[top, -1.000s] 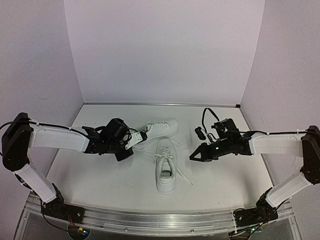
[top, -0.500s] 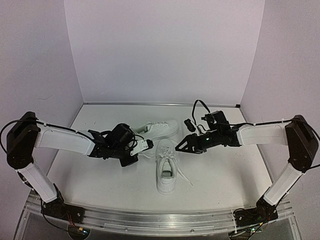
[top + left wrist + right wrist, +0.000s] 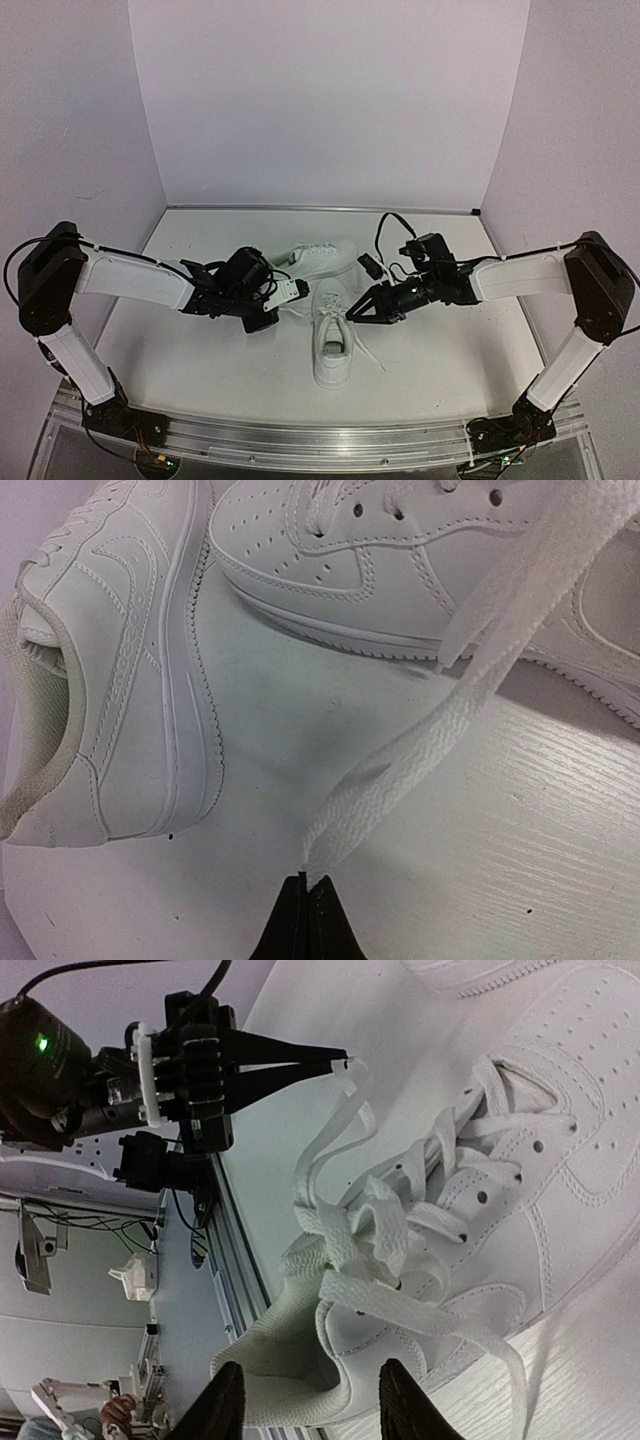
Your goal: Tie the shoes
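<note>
Two white shoes lie mid-table: the near shoe [image 3: 332, 340] with its toe pointing away, and the far shoe [image 3: 322, 257] lying crosswise behind it. My left gripper [image 3: 300, 289] is shut on the end of a lace [image 3: 430, 730] from the near shoe, hanging slack to the left. Its closed tip [image 3: 305, 885] hovers just above the table between both shoes. My right gripper [image 3: 352, 312] is open at the near shoe's right side. Its fingers [image 3: 222, 1405] frame the shoe's ankle opening [image 3: 290, 1360] and the loose crossed laces [image 3: 400, 1250], holding nothing.
The white table [image 3: 200, 370] is boxed in by plain walls on three sides. An aluminium rail [image 3: 320, 437] runs along the near edge. A black cable [image 3: 384, 226] loops above the right wrist. A second lace [image 3: 368, 352] trails off the near shoe's right side.
My right gripper has swung left from open table to the near shoe's side. The left gripper, still shut on the lace, shifted slightly right and nearer.
</note>
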Action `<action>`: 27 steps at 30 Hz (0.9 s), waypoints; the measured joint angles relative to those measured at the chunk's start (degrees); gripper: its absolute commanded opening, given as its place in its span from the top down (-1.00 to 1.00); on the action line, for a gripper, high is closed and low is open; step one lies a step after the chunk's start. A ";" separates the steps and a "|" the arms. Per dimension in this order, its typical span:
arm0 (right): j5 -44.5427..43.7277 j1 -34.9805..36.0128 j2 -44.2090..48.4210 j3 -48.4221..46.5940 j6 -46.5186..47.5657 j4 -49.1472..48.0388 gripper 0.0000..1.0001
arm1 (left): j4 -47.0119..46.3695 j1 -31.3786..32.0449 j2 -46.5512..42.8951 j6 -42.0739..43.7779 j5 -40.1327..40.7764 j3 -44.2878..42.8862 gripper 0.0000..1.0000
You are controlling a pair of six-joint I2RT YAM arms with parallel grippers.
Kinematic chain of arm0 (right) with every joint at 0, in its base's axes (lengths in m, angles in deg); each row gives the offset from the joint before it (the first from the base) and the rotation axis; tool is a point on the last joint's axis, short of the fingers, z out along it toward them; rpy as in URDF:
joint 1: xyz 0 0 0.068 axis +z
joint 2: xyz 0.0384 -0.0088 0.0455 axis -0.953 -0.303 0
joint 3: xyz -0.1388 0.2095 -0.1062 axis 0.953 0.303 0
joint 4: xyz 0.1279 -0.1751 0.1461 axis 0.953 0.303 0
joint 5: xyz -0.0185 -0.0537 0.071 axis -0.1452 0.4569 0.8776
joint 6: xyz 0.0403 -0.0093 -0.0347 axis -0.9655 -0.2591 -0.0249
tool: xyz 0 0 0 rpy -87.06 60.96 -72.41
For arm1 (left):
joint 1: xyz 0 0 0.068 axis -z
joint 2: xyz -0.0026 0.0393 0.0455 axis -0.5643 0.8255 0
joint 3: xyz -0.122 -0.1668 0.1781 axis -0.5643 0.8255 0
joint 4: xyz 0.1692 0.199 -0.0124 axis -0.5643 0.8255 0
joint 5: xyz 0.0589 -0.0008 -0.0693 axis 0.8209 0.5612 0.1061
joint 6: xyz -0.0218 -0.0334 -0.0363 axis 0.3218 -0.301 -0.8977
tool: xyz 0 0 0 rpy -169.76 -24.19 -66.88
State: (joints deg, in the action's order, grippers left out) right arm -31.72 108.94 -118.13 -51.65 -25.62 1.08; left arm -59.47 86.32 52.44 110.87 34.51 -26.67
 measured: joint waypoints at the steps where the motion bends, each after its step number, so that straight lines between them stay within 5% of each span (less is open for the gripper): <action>1: -0.46 0.06 0.37 0.07 0.09 0.16 0.04 | -0.02 0.02 0.04 0.00 -0.01 0.00 1.00; 6: -5.40 -0.02 0.83 -0.46 0.27 0.07 0.25 | -0.01 0.05 0.18 0.00 -0.10 0.00 1.00; 19: -9.39 -0.60 -3.88 -6.96 -0.12 -0.25 0.07 | -0.39 0.22 0.90 0.11 -0.37 -0.79 1.00; 27: -8.31 1.07 -7.42 -9.21 1.88 2.76 0.41 | -0.39 0.22 0.94 0.11 -0.35 -0.79 1.00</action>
State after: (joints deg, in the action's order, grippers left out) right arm -40.03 110.00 -125.55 -60.85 -23.75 3.84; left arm -59.86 86.54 53.38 110.98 34.16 -27.46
